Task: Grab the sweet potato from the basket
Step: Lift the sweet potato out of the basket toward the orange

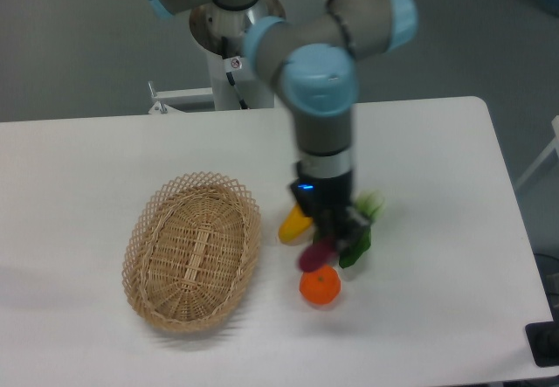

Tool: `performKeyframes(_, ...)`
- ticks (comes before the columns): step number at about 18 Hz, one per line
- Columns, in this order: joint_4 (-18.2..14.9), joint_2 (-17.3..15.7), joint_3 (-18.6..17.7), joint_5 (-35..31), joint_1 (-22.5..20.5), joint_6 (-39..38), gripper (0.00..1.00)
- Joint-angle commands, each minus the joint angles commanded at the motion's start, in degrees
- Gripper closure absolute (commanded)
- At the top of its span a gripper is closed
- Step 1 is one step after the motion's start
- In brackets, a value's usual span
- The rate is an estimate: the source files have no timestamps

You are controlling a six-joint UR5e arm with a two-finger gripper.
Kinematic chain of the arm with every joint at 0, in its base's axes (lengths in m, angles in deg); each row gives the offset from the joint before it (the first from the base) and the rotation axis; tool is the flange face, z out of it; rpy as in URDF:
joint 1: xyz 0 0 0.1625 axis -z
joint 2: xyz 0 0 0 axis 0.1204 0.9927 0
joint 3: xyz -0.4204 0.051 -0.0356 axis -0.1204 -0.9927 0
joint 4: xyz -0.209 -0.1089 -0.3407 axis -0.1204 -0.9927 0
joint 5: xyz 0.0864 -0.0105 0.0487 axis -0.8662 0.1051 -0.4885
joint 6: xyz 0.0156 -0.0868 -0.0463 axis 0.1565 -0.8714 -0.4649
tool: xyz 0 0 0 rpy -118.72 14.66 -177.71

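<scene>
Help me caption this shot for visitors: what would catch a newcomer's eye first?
The big blue-jointed arm fills the middle, its hand gripping a blurred purple sweet potato just above the orange fruit. Left of it the wicker basket holds nothing, while a yellow squash and leafy greens peek out behind the hand.

Beneath the pincer (329, 241) the orange fruit (320, 285), yellow squash (295, 224) and leafy greens (358, 240) crowd together, while bare worktop (437, 186) lies open to their right and the basket (192, 250) stands apart on the left.
</scene>
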Motion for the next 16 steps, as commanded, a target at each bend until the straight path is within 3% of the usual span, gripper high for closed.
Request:
performKeyframes(5, 0.3, 1.8, 1.0, -0.1, -2.3, 0.5, 0.86)
performKeyframes(16, 0.3, 2.0, 1.1, -0.1, -2.6, 0.5, 0.86)
